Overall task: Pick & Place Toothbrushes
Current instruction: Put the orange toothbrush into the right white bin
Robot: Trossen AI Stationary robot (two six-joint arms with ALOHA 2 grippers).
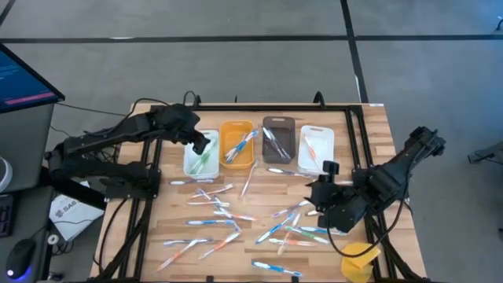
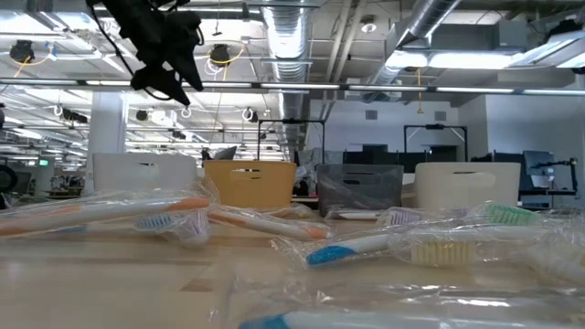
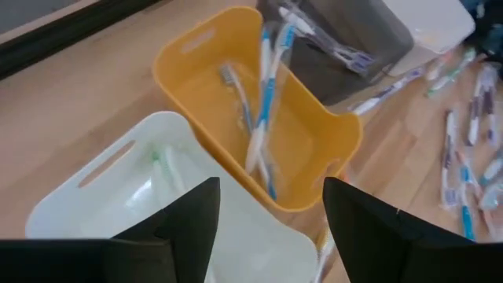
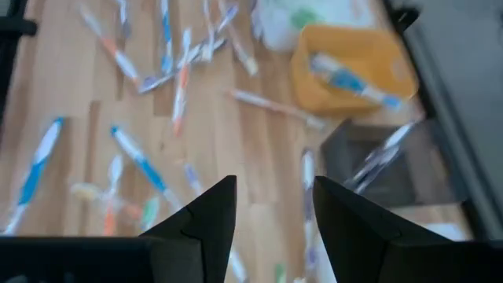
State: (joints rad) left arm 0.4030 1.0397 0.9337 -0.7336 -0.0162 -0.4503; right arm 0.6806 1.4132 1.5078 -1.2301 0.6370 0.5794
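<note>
Nearest the counter's point(image 1: 369, 126) front edge lies the loose scatter of toothbrushes point(image 1: 236, 220), most in crinkly clear wrappers, spread flat across the wood between the two arms; a yellow sponge-like lump point(image 1: 357, 259) sits at the front right corner. Right gripper point(image 1: 321, 200) hovers well above the right side of the scatter, fingers spread with nothing between them in the right wrist view, the gap modest. Behind the scatter stands a row of four bins: a white bin point(image 1: 200, 153), an orange bin point(image 1: 236, 145), a grey bin point(image 1: 277, 140) and a second white bin point(image 1: 316, 148), each already holding at least one brush. Left gripper point(image 1: 201, 145) hangs over the first white bin, fingers point(image 3: 192, 216) wide apart and empty; a green-handled brush point(image 3: 165, 169) lies inside below it. Handling judgement: the brushes look light, thin and stiff, but the film wrap is likely slippery and may crumple or slide under the pads. Best hold is probably mid-handle, pinched across the narrow width, choosing one that lies apart from its neighbours, since several overlap.
</note>
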